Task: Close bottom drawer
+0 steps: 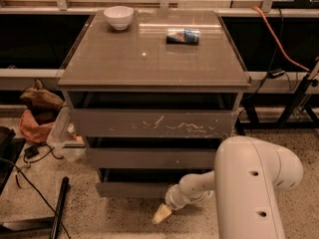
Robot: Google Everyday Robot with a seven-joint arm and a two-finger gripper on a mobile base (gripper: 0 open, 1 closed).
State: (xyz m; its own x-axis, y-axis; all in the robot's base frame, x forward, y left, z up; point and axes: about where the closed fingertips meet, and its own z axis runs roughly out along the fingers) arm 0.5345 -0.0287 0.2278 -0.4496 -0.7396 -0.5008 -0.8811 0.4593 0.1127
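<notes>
The bottom drawer (130, 188) is the narrowest of three grey-brown drawers and has a plain flat front. It stands slightly out from the cabinet, with a dark gap above its front. My gripper (162, 214) hangs at the end of the white arm (249, 188), just below and in front of the drawer front's right part, near the floor. It points down and to the left. The widest drawer (152, 123) with whitish scratches and the mid-sized drawer (152, 158) sit above it, both pulled out a little.
A white bowl (118, 17) and a small dark can (183, 36) lie on the cabinet top (149, 59). A brown and orange bag (37, 111) and a clear bin (62, 136) stand at the left. Cables and a black pole (59, 208) lie on the speckled floor.
</notes>
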